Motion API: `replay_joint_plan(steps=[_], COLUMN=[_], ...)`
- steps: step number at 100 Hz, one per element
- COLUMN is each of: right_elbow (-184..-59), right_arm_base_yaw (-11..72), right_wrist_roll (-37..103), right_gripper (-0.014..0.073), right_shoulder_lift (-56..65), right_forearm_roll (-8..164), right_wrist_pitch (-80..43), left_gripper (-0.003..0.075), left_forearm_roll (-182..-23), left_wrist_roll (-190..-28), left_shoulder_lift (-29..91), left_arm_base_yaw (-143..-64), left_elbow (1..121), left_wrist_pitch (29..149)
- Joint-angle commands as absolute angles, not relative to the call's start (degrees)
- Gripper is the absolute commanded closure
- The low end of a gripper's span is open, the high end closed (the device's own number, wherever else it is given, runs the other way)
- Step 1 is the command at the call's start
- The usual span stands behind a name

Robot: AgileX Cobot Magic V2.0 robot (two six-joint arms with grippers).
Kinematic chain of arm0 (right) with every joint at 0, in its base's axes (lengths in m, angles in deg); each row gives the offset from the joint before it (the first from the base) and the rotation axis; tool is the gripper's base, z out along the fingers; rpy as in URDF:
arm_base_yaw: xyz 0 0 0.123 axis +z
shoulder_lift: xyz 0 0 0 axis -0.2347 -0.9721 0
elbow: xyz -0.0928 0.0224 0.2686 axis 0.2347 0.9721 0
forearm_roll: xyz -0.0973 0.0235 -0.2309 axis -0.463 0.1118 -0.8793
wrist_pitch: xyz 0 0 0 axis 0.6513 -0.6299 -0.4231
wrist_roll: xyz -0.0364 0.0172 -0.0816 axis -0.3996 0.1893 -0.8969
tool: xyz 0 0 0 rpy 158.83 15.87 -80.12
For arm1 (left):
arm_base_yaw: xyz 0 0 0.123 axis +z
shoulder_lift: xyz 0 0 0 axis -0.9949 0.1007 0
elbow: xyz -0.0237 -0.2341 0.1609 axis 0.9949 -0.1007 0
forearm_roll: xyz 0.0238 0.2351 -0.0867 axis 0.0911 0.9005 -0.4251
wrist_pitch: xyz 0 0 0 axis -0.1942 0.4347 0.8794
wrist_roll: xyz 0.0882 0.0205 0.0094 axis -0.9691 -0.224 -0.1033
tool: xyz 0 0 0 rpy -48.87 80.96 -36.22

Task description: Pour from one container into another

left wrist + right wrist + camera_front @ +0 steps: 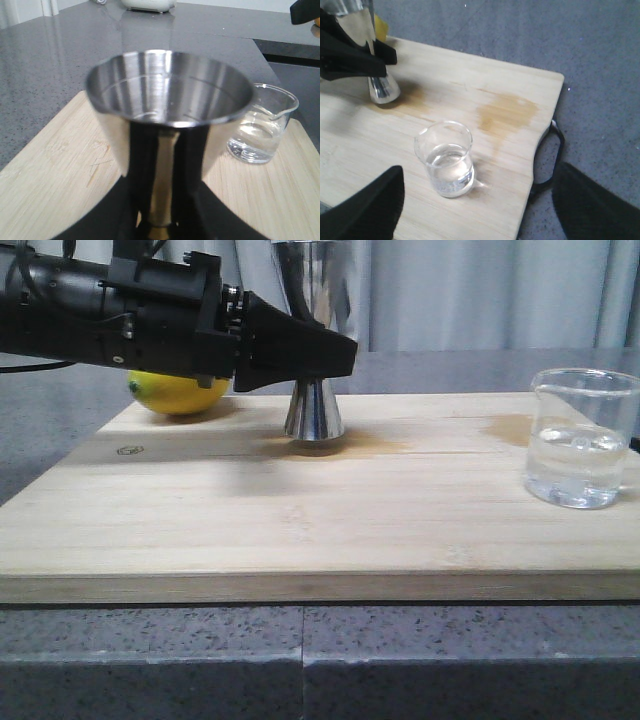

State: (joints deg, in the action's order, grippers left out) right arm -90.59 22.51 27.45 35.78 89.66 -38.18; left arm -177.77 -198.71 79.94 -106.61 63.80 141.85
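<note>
The steel jigger [313,416] stands upright on the wooden board [300,525], left of middle. My left gripper [336,355] reaches in from the left, and its black fingers sit against both sides of the jigger's narrow gold waist. From the left wrist, the jigger's open cup [167,95] fills the view above my left gripper [160,220]. The clear glass beaker [581,440], holding clear liquid, stands at the board's right end. My right gripper [479,195] hangs open in front and to the right of the beaker [447,160], touching nothing.
A yellow lemon [180,393] lies at the board's back left, behind my left arm. A brown stain [507,112] marks the board near the beaker. A black handle [547,160] loops off the board's right edge over the grey speckled counter [150,660].
</note>
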Motion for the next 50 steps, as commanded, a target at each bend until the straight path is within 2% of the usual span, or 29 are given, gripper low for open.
replay_joint_plan(steps=[1,27,50], right_elbow=[-91.8,-88.5,-82.7], right_arm_base_yaw=[22.7,23.1,30.9], right_wrist_roll=[26.8,27.8,46.7], right_gripper=[0.0043,0.0043,0.0043], right_shoulder_lift=[37.6,39.4,41.5], right_forearm_roll=[91.4,92.1,77.7], right_wrist_pitch=[-33.6,-31.5,-19.9], left_gripper=[0.0638,0.0638,0.0638], left_forearm_roll=[-182.3,-182.3,-182.3], left_wrist_roll=[-198.7,-198.7,-198.7], left_shoulder_lift=[77.6,77.6,77.6], left_arm_base_yaw=[-107.2,-107.2,-107.2], left_elbow=[65.4,65.4,65.4], left_wrist_pitch=[147.4,147.4,147.4])
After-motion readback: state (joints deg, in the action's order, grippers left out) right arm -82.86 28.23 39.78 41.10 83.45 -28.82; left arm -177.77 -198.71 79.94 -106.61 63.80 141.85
